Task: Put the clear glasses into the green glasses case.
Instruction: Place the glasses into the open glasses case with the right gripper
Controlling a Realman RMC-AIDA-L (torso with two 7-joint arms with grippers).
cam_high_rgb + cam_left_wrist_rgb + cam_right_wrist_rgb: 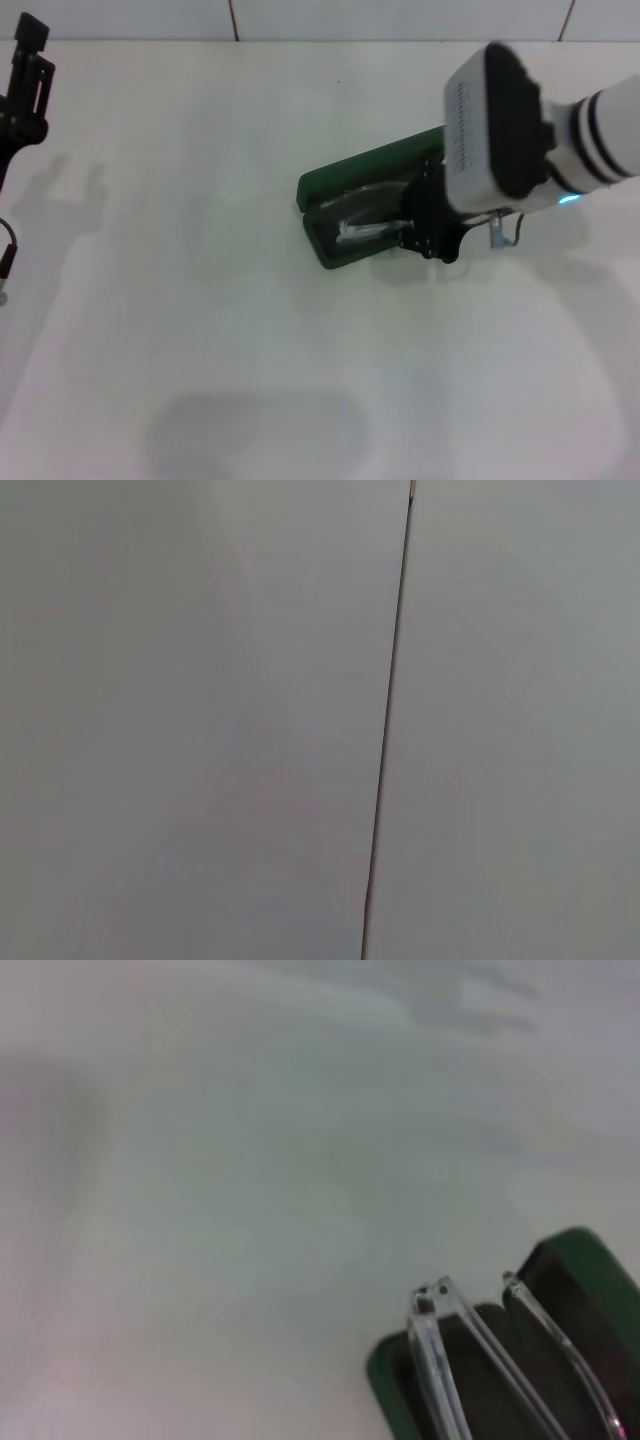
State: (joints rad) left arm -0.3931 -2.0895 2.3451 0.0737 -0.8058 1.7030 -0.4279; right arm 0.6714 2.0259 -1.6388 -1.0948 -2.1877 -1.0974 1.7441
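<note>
The green glasses case (pixel 365 168) lies open at the table's middle, lid toward the back, dark tray toward the front. The clear glasses (pixel 362 230) hang low over the tray, folded arms pointing left. My right gripper (pixel 418 232) reaches in from the right over the tray's right end and is shut on the glasses. In the right wrist view, the clear glasses (pixel 440 1360) show their arm tips just above the rim of the green case (pixel 585 1270). My left gripper (pixel 28 62) is parked at the far back left, away from the case.
The white table (pixel 200 300) runs wide on all sides of the case. A tiled wall (pixel 400 18) rises behind the back edge. The left wrist view holds only a plain grey panel with a dark seam (pixel 388 730).
</note>
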